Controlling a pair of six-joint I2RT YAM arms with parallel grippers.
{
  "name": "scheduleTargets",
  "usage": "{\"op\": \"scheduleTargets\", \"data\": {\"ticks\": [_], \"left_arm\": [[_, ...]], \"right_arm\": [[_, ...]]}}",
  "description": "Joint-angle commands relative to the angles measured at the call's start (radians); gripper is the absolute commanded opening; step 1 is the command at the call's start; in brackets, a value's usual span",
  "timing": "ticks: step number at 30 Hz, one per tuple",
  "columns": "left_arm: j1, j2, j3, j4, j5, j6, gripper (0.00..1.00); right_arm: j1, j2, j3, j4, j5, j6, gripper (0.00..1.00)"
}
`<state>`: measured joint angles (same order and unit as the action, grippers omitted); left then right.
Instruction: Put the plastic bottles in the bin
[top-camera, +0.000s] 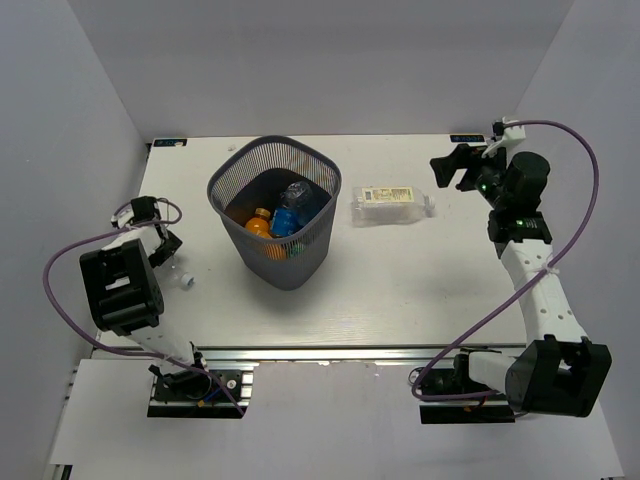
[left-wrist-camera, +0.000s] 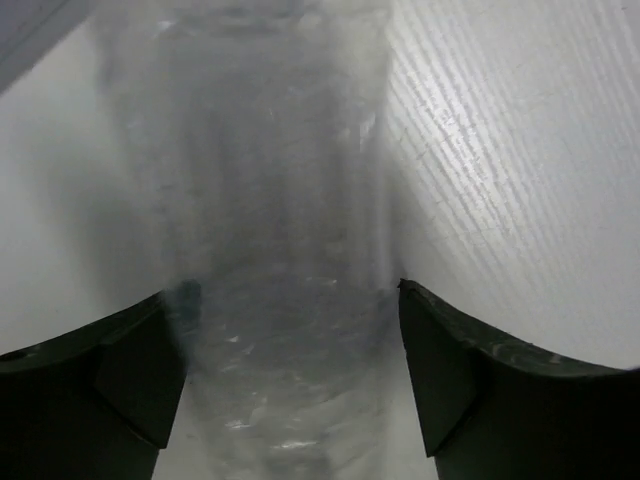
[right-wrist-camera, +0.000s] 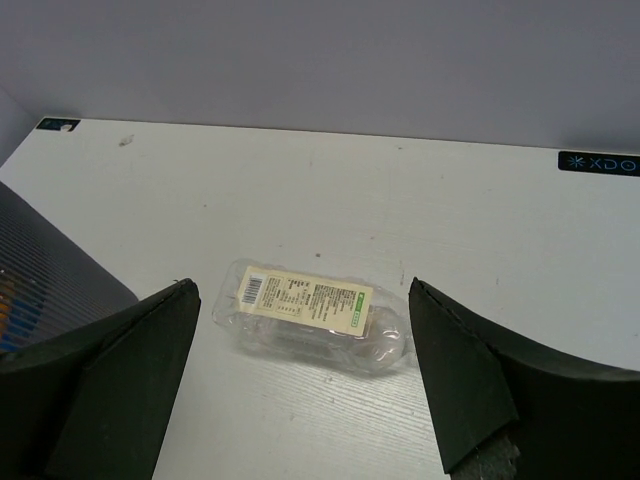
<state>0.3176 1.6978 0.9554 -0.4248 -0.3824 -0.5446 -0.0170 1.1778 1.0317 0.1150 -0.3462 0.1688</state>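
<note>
The dark mesh bin (top-camera: 272, 140) stands left of centre and holds an orange bottle (top-camera: 259, 224), a clear blue-labelled bottle (top-camera: 293, 200) and others partly hidden. My left gripper (top-camera: 166, 244) is at the table's left edge. In the left wrist view (left-wrist-camera: 285, 300) its fingers stand open on both sides of a clear bottle (left-wrist-camera: 270, 180), whose white cap (top-camera: 186, 279) shows on the table. A clear squarish white-labelled bottle (top-camera: 392, 205) lies on its side right of the bin. My right gripper (top-camera: 455, 168) is open, above and to the right of it; the right wrist view (right-wrist-camera: 300, 285) shows the bottle (right-wrist-camera: 310, 320) between the fingers, lower down.
White walls close off the table at the back and both sides. The bin's wall (right-wrist-camera: 50, 270) fills the left edge of the right wrist view. The arm bases and a metal rail (top-camera: 330, 352) run along the near edge.
</note>
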Motion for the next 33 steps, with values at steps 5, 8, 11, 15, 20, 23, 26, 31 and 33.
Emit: {"op": "scheduleTargets", "data": {"ticks": [5,8,11,15,20,23,26,31,33], "left_arm": [[0.0,-0.027,-0.027,0.093,0.046,-0.009,0.57],[0.0,-0.069,-0.035,0.107,0.091,-0.011,0.47],[-0.003,-0.131,-0.017,0.095,0.144,-0.021,0.39],[-0.023,-0.252,0.048,0.067,0.22,-0.035,0.36],[-0.101,-0.448,0.219,0.0,0.215,-0.098,0.37],[-0.192,-0.518,0.314,0.014,0.174,-0.121,0.39],[-0.293,-0.54,0.382,0.061,0.226,-0.123,0.39],[-0.558,-0.48,0.466,0.156,0.293,-0.071,0.38],[-0.671,-0.408,0.523,0.138,0.274,-0.045,0.4]], "right_arm": [[-0.012,-0.084,-0.091,0.04,0.026,-0.009,0.89],[-0.012,-0.107,-0.13,0.041,0.033,-0.005,0.89],[-0.012,-0.115,-0.148,0.037,0.032,0.008,0.89],[-0.014,-0.106,-0.154,0.031,0.071,0.052,0.89],[-0.018,-0.098,-0.14,-0.009,0.07,0.087,0.89],[-0.018,-0.106,-0.147,-0.005,0.061,0.081,0.89],[-0.018,-0.103,-0.145,0.005,0.013,0.042,0.89],[-0.018,-0.095,-0.125,-0.015,-0.124,-0.211,0.89],[-0.029,-0.083,-0.114,-0.047,-0.225,-0.431,0.89]]}}
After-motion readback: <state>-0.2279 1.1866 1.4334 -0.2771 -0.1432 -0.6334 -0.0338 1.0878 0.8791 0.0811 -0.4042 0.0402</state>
